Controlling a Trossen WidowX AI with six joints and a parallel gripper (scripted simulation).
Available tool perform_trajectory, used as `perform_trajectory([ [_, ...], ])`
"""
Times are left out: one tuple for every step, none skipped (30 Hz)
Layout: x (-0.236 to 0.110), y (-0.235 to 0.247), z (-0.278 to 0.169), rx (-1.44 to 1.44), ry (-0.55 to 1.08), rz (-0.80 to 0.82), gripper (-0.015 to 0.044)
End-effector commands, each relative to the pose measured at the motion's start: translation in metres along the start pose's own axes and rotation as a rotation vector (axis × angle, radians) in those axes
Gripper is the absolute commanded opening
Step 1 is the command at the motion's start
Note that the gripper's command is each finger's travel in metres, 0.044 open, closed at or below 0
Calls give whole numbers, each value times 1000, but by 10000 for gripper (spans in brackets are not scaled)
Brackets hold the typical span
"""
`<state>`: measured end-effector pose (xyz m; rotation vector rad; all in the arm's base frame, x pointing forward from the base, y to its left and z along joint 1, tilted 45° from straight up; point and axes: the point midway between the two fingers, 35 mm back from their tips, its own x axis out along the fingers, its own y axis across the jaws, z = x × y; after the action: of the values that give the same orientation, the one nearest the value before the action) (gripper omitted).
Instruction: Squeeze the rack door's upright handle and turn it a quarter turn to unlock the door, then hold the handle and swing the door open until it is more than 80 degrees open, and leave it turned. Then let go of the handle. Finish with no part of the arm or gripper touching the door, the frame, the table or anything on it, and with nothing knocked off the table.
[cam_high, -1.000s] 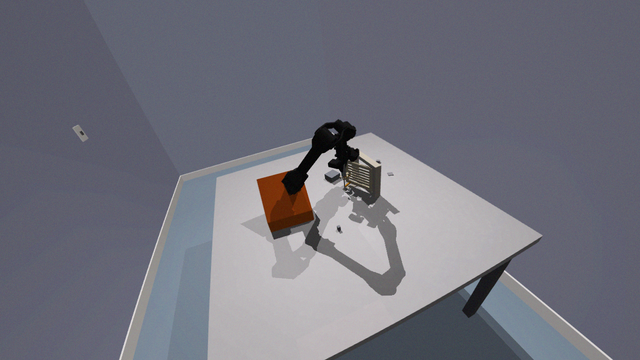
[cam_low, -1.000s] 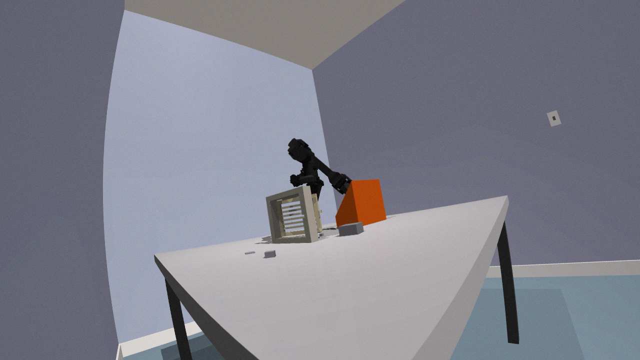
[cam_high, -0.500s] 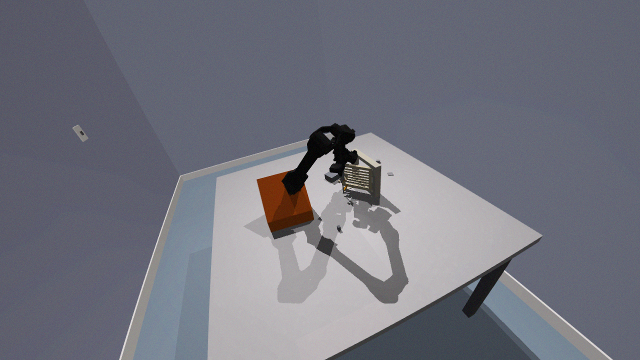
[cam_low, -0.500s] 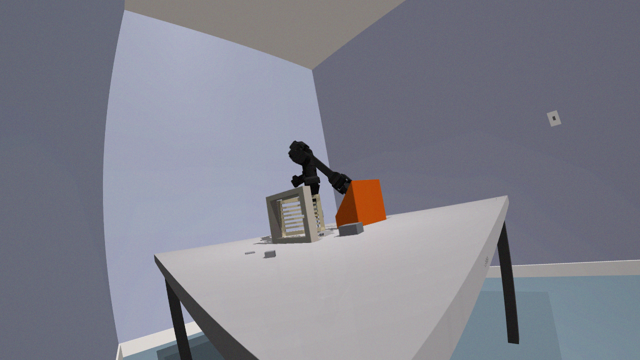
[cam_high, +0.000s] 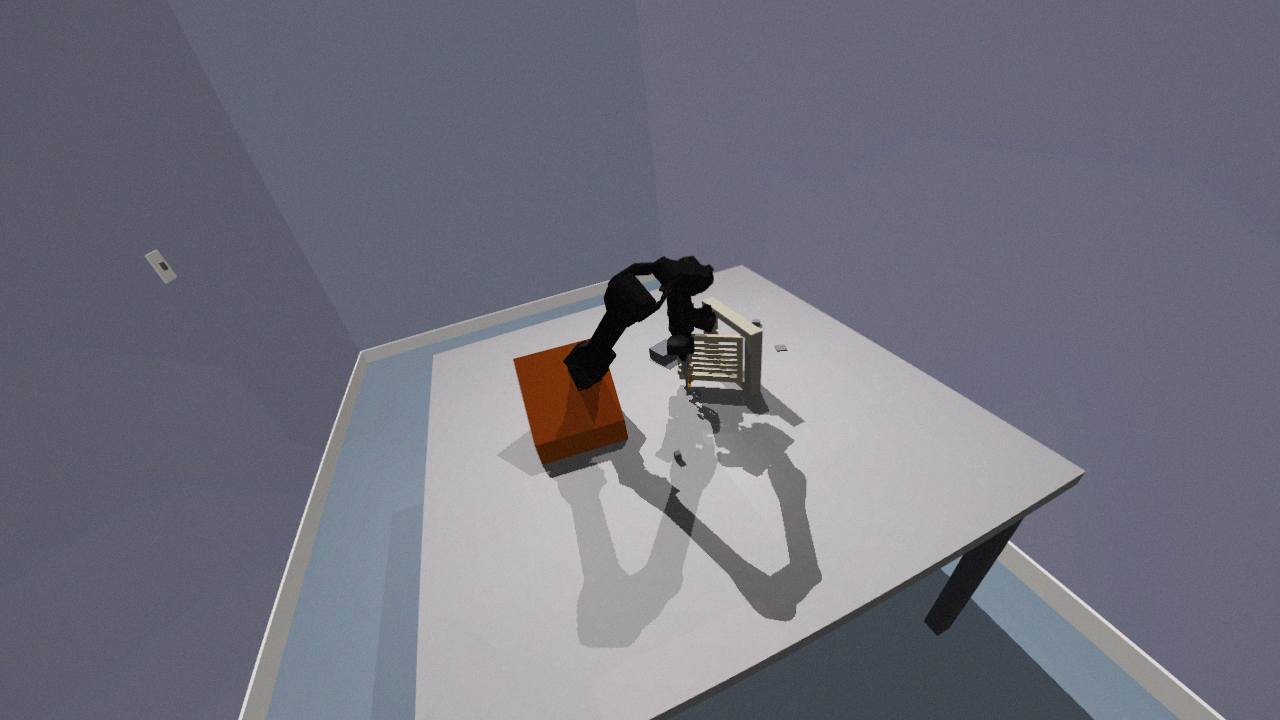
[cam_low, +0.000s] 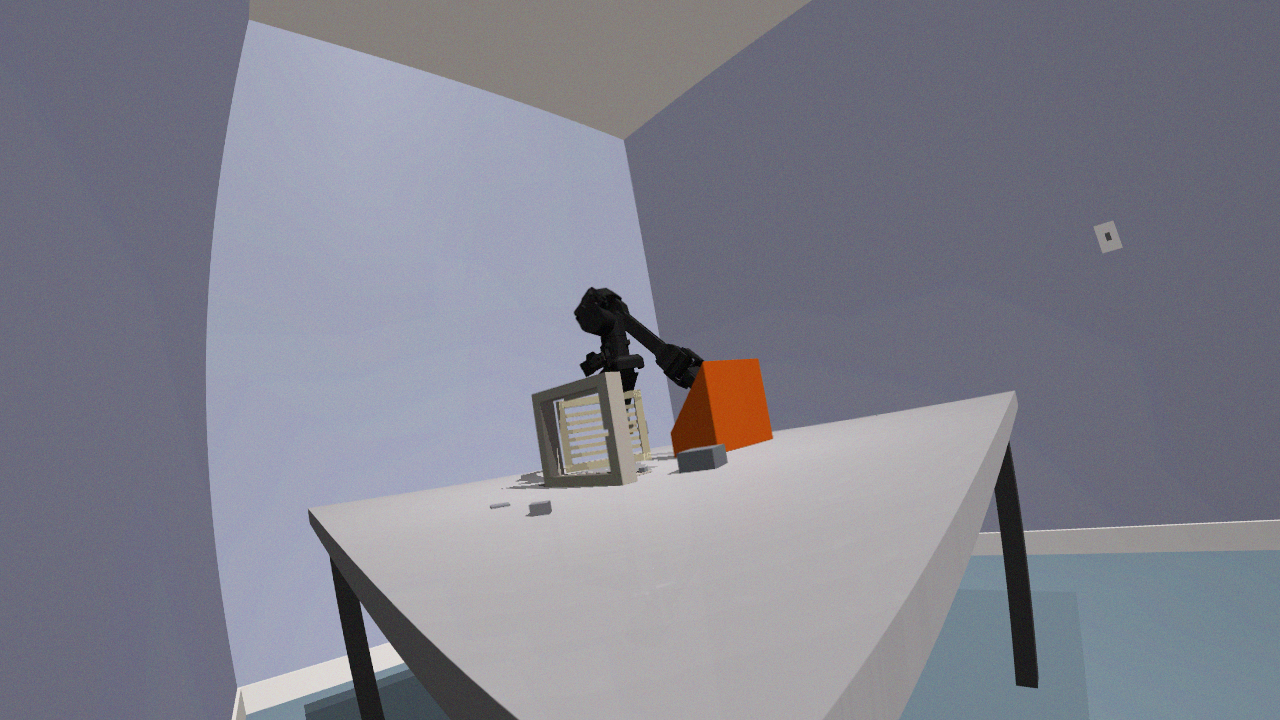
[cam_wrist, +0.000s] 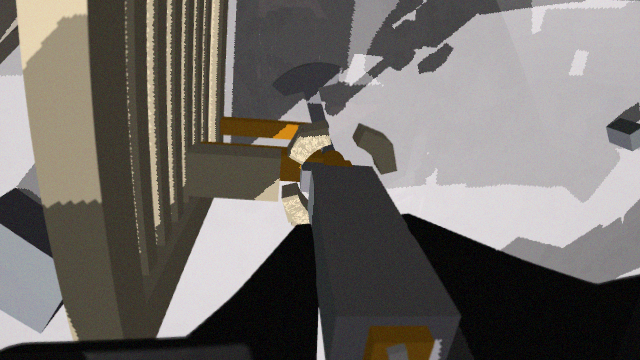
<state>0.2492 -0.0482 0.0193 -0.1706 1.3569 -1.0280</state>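
Observation:
The beige slatted door (cam_high: 742, 360) (cam_low: 563, 438) (cam_wrist: 55, 150) stands partly swung out from its upright frame (cam_high: 754, 362) (cam_low: 621, 429), on the arm's side; the exact angle is hard to tell. My gripper (cam_high: 682, 358) (cam_wrist: 353, 234) reaches down from above and is shut on the dark grey upright handle (cam_wrist: 385, 260). In the wrist view the handle runs away from the camera between the black fingers. Beige and orange mounting pieces join it to the door on the left. In the exterior view the door and frame hide the fingertips.
The arm stands on an orange block (cam_high: 546, 394) (cam_low: 738, 407). A grey block (cam_high: 662, 355) (cam_low: 702, 459) (cam_wrist: 25, 270) lies beyond the door. A small dark block (cam_high: 679, 457) (cam_wrist: 622, 135) lies on the arm's side. A flat piece (cam_high: 780, 347) (cam_low: 499, 505) and a small block (cam_low: 539, 507) lie behind the frame.

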Motion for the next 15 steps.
perform_trajectory([
  [0, -10, 2, -80, -7, -4, 9],
  [0, -12, 3, -95, -7, -4, 9],
  [0, -15, 4, -110, -7, -4, 9],
  [0, -17, 4, -124, -7, -4, 9],
  [0, -19, 5, -137, -7, -5, 9],
  [0, -21, 5, -151, -7, -5, 9],
  [0, -23, 6, -165, -7, -5, 9],
  [0, -25, 7, -179, -7, -5, 9],
  [0, -27, 7, -193, -7, -5, 9],
  [0, -29, 8, -206, -7, -5, 9],
  [0, -30, 9, -220, -7, -5, 9],
  [0, -32, 10, -234, -7, -6, 9],
  [0, -34, 10, -248, -7, -6, 9],
  [0, -36, 11, -262, -7, -6, 9],
  [0, -38, 12, -276, -7, -6, 9],
])
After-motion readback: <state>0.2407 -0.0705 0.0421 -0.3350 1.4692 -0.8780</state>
